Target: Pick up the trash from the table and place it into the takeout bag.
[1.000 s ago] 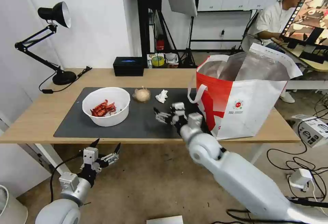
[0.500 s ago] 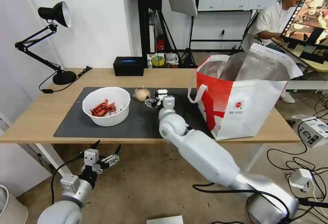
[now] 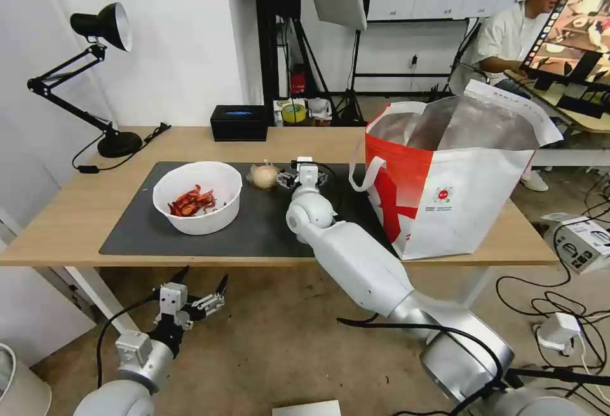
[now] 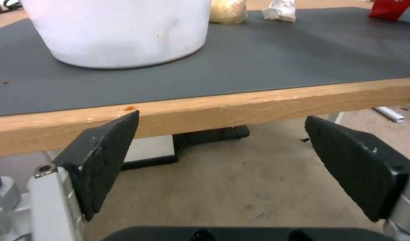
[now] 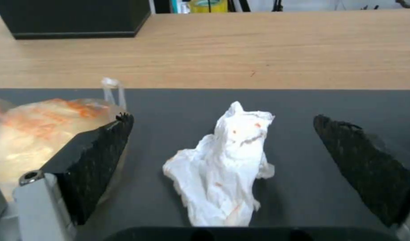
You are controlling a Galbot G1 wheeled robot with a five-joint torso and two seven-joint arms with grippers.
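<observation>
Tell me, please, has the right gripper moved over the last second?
Yes. The right gripper went from the mat's middle, near the takeout bag, toward the far edge; it now straddles the crumpled tissue, open.

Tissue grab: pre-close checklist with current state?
1. Right claw open: ok.
2. Crumpled tissue between its fingers, lying on the mat: ok.
3. Finger clear of the bagged lump: not ok, one finger sits against it.
4. Takeout bag mouth open: ok.
5. Left claw parked below the table edge, open: ok.
6. Fingers low enough to pinch: cannot tell.
</observation>
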